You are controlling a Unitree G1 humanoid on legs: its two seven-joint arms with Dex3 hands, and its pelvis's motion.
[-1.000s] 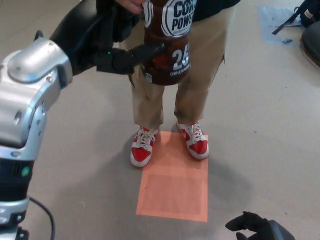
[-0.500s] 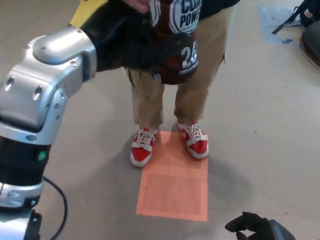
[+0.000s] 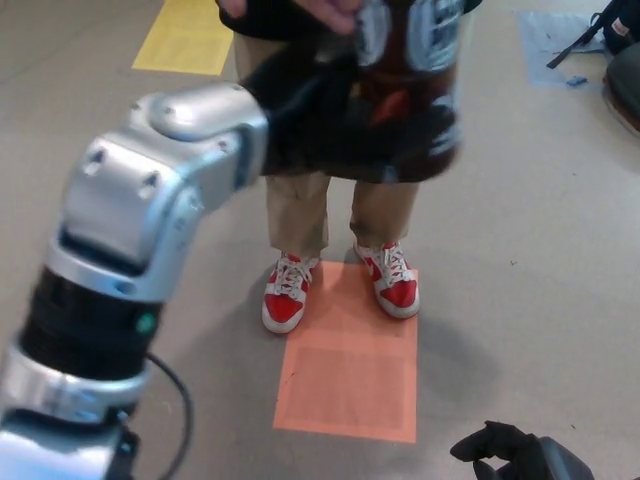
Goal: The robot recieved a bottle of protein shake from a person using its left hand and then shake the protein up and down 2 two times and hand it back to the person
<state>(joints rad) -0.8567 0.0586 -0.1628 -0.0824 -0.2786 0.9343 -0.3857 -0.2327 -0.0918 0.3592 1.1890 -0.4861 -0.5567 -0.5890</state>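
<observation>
The left robot hand (image 3: 335,115) now has its black fingers wrapped around the dark brown plastic protein shake bottle with white letters (image 3: 410,90). A second ago those fingers were only touching the side of the bottle, and the bottle sat more to the left and looked sharp. Now the arm is further in and a little lower, the big silver and black left arm (image 3: 140,240) fills more of the picture, and the bottle looks big and blurry, so it is moving fast and is close to the camera. The bottle is inside the left robot hand, with its top end just above the hand, where a person's hand (image 3: 335,12) is still right at the top of it. It is too blurry to tell if the person is still holding on or has let go. I think this means the robot is just taking the bottle from the person, or is starting the first shake. The two shakes up and down and the giving back are probably still to come. Right under the left robot hand and the bottle are the person's tan trousers (image 3: 300,215) and red and white shoes (image 3: 285,295), standing on an orange square mat on the floor (image 3: 350,385). The right robot hand (image 3: 505,450) is far below and to the side, held well above the floor. It holds nothing and its black fingers look curled a little apart.
</observation>
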